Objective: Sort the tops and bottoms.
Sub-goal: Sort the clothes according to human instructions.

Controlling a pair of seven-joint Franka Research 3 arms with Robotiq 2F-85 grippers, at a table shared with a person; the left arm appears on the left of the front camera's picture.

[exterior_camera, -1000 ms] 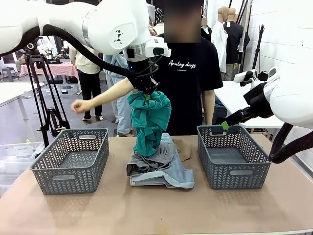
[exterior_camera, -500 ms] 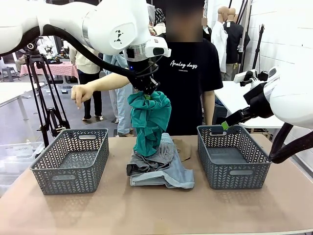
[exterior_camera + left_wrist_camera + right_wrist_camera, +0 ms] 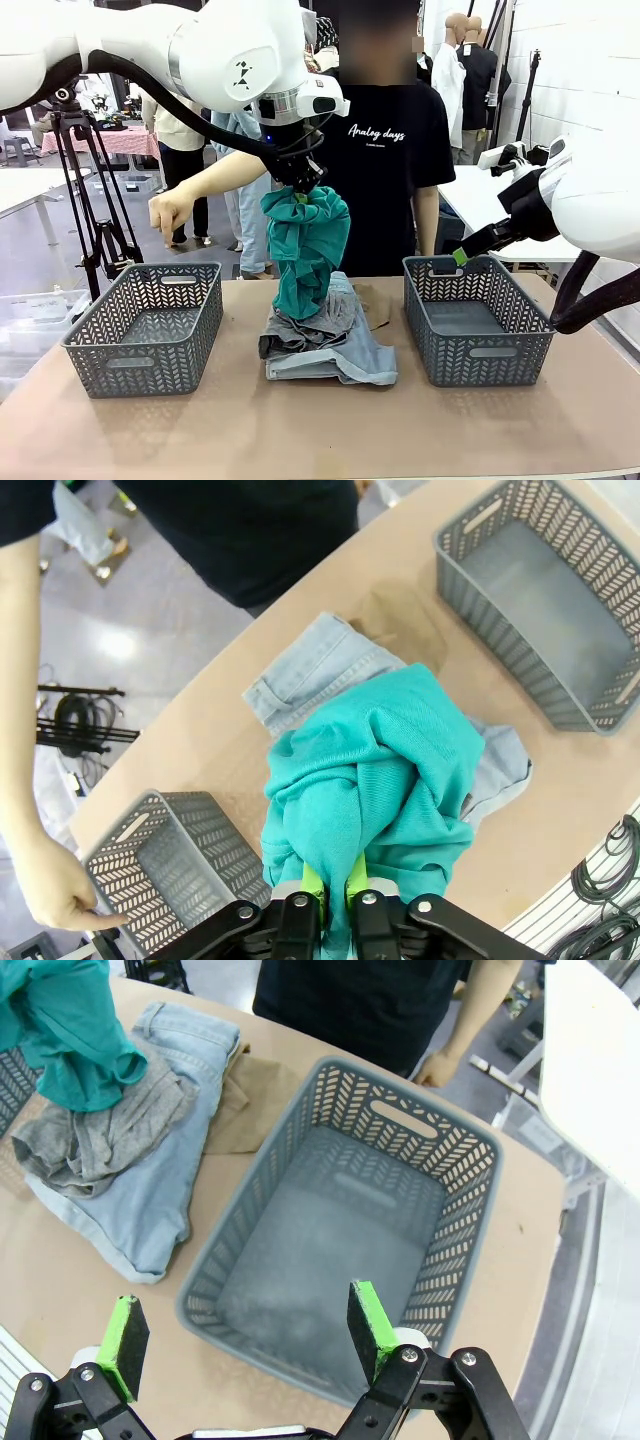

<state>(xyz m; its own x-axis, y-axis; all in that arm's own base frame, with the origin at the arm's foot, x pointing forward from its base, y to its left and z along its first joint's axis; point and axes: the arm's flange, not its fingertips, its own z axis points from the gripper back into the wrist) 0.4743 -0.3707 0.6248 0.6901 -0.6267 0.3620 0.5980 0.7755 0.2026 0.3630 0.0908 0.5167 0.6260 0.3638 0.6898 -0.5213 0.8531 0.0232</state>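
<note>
Left gripper [image 3: 298, 190] is clamping the teal top [image 3: 305, 245], dangling it so its lower end is reaching the pile: grey top [image 3: 300, 328], denim shorts [image 3: 352, 362] and tan garment [image 3: 376, 305], lying on the table [image 3: 300, 430] between left basket [image 3: 120, 365] and right basket [image 3: 480, 362]. Person's hand [image 3: 168, 212] is pointing down over the left basket. Right gripper [image 3: 243, 1310] is hovering wide open above the right basket.

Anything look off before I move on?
Nothing spilled or damaged. The teal top hangs from the left gripper, its lower end down at the grey top; contact unclear, so a sideways move might drag that. A person's hand hovers by the far rim of the left basket.
</note>
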